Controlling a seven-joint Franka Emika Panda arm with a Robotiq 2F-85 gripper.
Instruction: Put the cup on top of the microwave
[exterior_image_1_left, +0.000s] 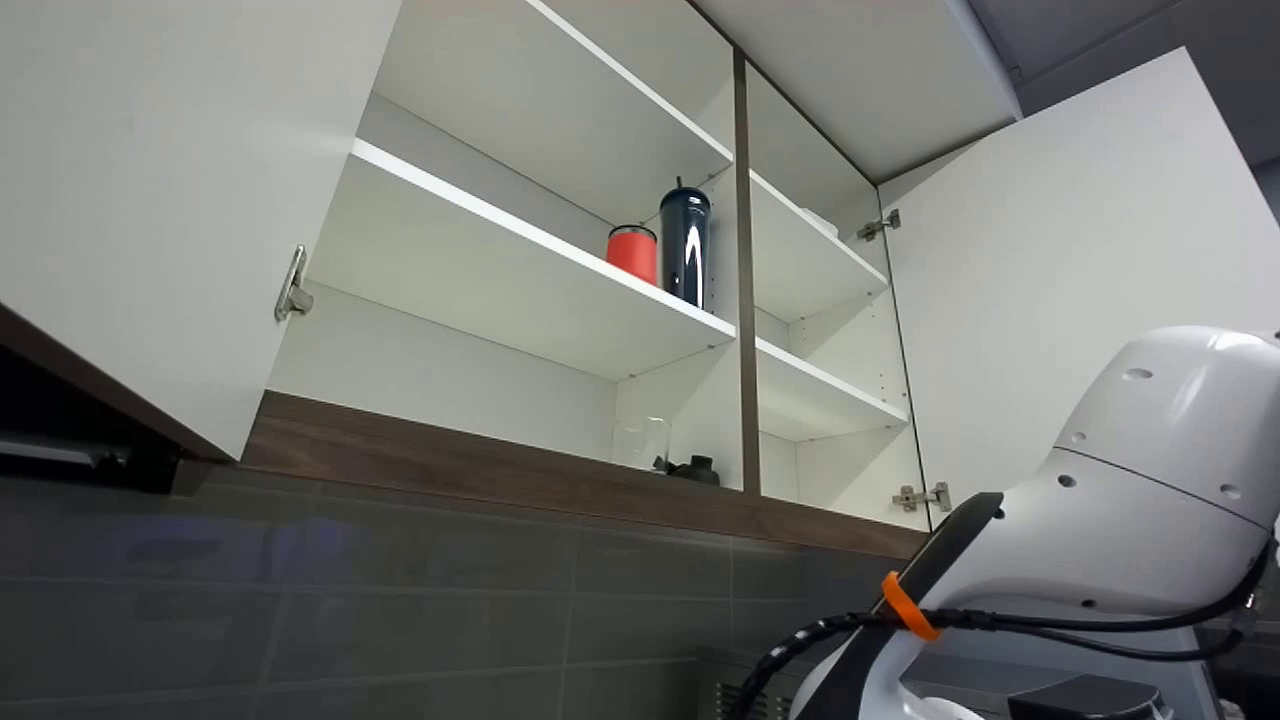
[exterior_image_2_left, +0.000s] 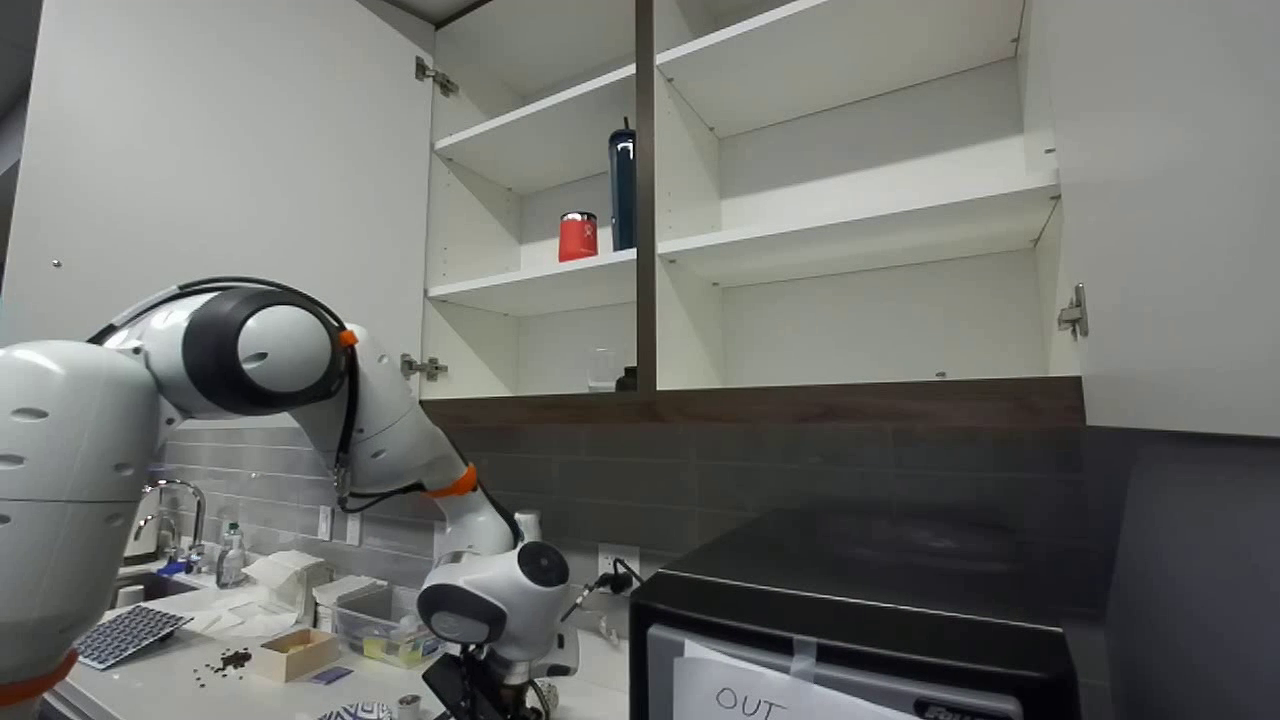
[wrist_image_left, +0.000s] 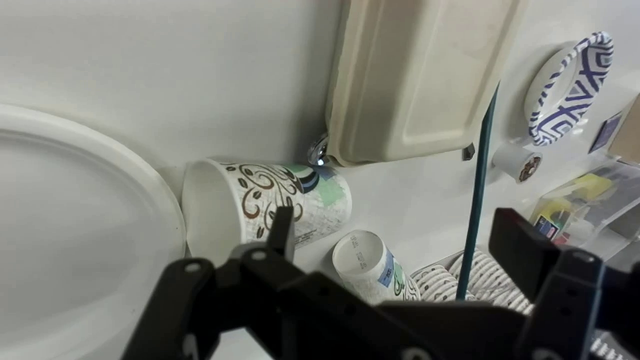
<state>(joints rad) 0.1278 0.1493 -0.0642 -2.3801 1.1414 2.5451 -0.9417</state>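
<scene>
In the wrist view two patterned white paper cups are on the white counter. One cup (wrist_image_left: 320, 205) lies on its side with its mouth toward a round white plate. The other, smaller-looking cup (wrist_image_left: 365, 260) lies on its side, bottom toward the camera, partly hidden by my gripper; I cannot tell which is the task's cup. My gripper (wrist_image_left: 394, 225) is open and empty above them, fingers apart. In an exterior view the gripper (exterior_image_2_left: 485, 690) is low beside the black microwave (exterior_image_2_left: 850, 590), and a white cup-like thing (exterior_image_2_left: 528, 524) shows behind the arm. A paper sheet is taped to the microwave's front.
The wrist view shows the plate (wrist_image_left: 75, 225), a beige tray (wrist_image_left: 425, 100), a patterned bowl (wrist_image_left: 575, 90), a teal stick (wrist_image_left: 477, 200) and stacked paper cups (wrist_image_left: 490, 275). Open cabinets hang above, with a red cup (exterior_image_2_left: 578, 237) and a dark bottle (exterior_image_2_left: 622, 190). A clear bin (exterior_image_2_left: 385, 625) stands left.
</scene>
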